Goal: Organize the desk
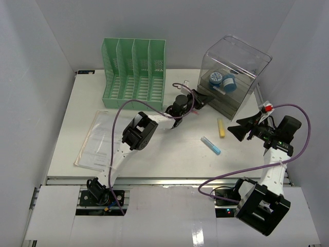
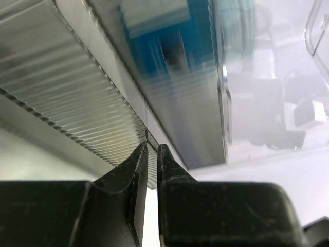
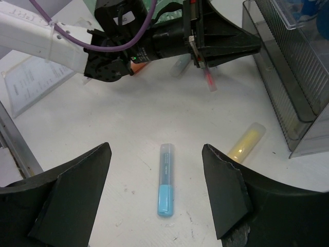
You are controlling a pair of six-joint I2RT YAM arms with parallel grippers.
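The desk: right end effector spread over blue marker; wrist view shows left end effector pressed together.

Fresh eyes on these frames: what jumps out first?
The left gripper is pinched on the ribbed front edge of the clear storage box at the far right of the desk. The box has blue rolls inside. The right gripper is open and aimed at a blue highlighter lying on the desk, with a yellow highlighter nearer the box. A green file rack stands far left.
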